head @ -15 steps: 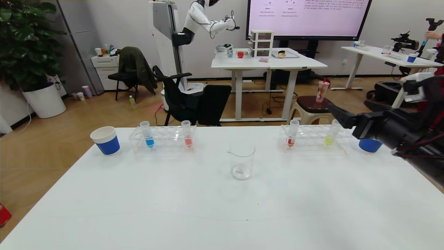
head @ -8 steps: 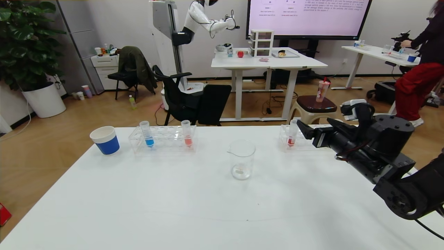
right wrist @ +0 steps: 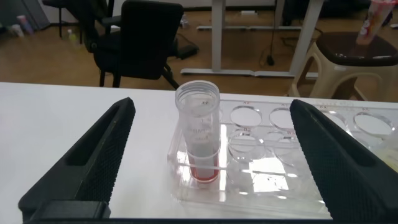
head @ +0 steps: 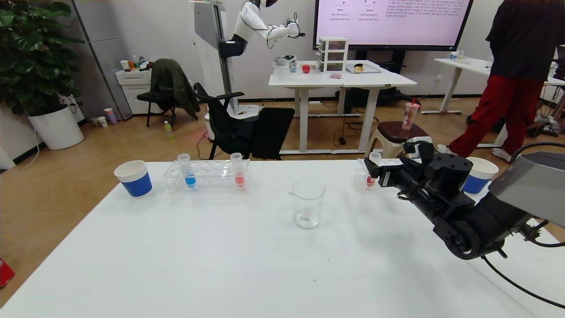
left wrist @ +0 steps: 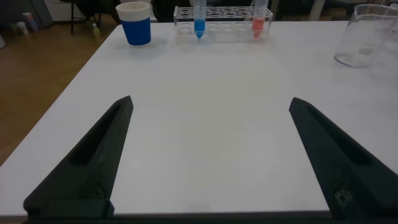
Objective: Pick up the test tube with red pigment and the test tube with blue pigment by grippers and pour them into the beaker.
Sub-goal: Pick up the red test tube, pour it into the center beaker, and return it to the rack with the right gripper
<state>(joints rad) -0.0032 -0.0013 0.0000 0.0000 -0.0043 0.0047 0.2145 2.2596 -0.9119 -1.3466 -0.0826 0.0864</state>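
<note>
Right hand (right wrist: 211, 155) spread, flanking red tube (right wrist: 199, 130)

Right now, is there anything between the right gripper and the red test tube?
Nothing visible. The right gripper is open, and the test tube with red pigment stands upright in the end slot of its clear rack, centred ahead of the fingers with no object between.

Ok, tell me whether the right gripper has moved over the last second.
Yes. The right gripper has swung leftward along the far rack, from beside the yellow-green tube to the test tube with red pigment; its open jaws now flank that tube.
</note>
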